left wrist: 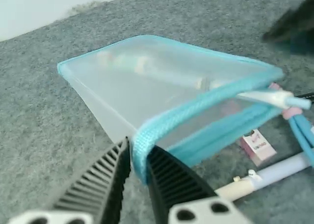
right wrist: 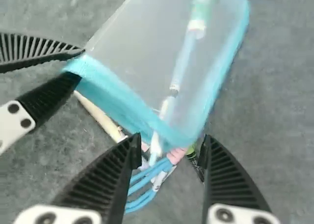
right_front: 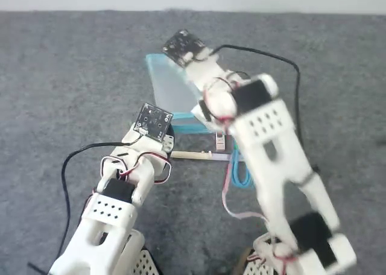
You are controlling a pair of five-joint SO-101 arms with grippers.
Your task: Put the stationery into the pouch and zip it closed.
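- The pouch (left wrist: 147,86), translucent with a light-blue zip band, lies on the grey carpeted table (right_front: 60,76) between my two arms. The two blue edges of its mouth stand apart.
- A pale pen (right wrist: 189,42) lies inside it, running along its length.
- My left claw (left wrist: 139,153) is pinched tight on the blue band at one corner of the mouth. The ribbed jaws press on it from both sides and hide that corner.
- My right claw (right wrist: 170,140) is part open and grips nothing. It has one jaw on each side of the pouch's far mouth corner; I cannot tell if either jaw touches the fabric.
- Between those open jaws a white stick (left wrist: 267,97) with pink bits at its end pokes out of the mouth.
- A looped blue cord (right_front: 241,173) trails from that same corner onto the table.
- A cream pen (right_front: 193,156) lies on the table outside the pouch, just beside the mouth edge, between my left claw and the cord.
- A small white-and-pink block (left wrist: 256,144) sits on the table between the cream pen and the pouch, near both.
- From above, my right arm's wrist and white body cover the pouch's right side and its mouth corner.
- A black cable (right_front: 283,61) arcs over the table behind that arm.
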